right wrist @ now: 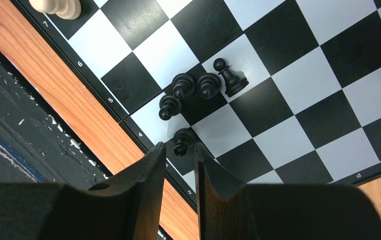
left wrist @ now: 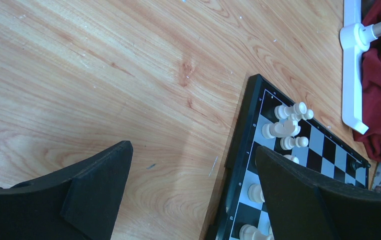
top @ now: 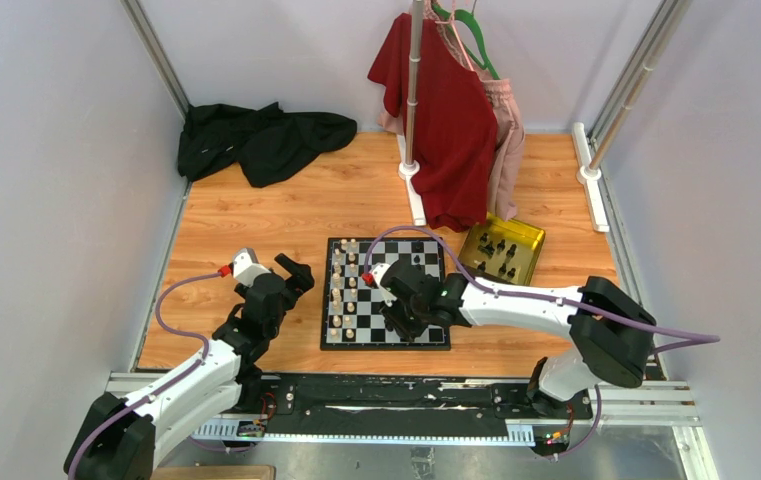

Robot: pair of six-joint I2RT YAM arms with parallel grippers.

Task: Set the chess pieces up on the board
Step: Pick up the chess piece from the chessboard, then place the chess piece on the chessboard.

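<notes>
On the board (top: 376,343), pieces (top: 344,290) stand in rows along its left side, and a cluster (right wrist: 198,87) stands by its near edge. A tray (top: 534,240) lies just right of the board's far corner, with more pieces (top: 501,255) in it. A rack (top: 414,100) stands behind the board, and a heap (top: 256,135) lies far behind it, to the left.

Black-and-white checks on the board (right wrist: 278,50), black border round it! Cream-white pieces (left wrist: 288,112), glossy black pieces (right wrist: 198,85). Shiny yellow-gold tray (top: 524,238), orange-brown wood-grain table (left wrist: 103,75), deep red garment (top: 451,130), crumpled black cloth (top: 256,135).
</notes>
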